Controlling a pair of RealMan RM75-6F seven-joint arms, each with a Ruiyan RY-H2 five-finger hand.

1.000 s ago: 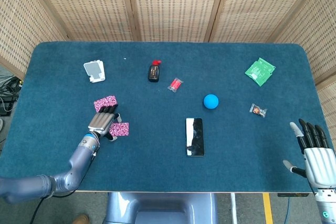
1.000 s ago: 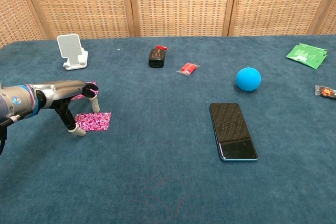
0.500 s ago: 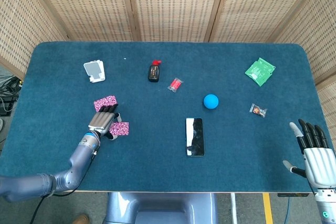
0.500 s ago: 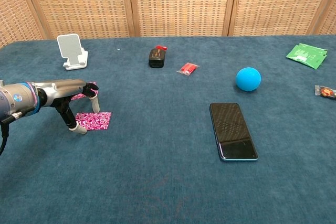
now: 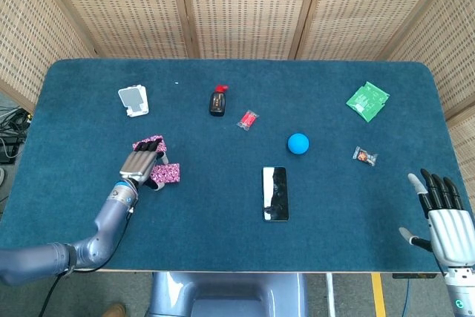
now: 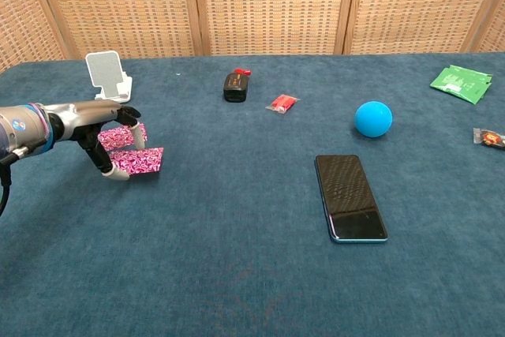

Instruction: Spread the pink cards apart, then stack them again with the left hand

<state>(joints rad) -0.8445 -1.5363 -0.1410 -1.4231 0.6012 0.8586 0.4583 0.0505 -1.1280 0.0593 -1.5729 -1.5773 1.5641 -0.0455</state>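
Note:
Two pink patterned cards lie at the table's left. My left hand pinches the nearer pink card between thumb and a finger, at its left edge. The farther pink card sits just behind, partly hidden under my fingers. The two cards are close together, and their edges almost meet in the chest view. My right hand hangs off the table's front right corner with fingers spread and nothing in it. It shows only in the head view.
A white phone stand stands behind the cards. A black bottle with a red cap, a red wrapper, a blue ball, a dark phone, a green packet and a small candy lie further right.
My left hand has moved away from me toward the far card, taking the nearer pink card with it. The gap between the cards has closed. The right hand stays still.

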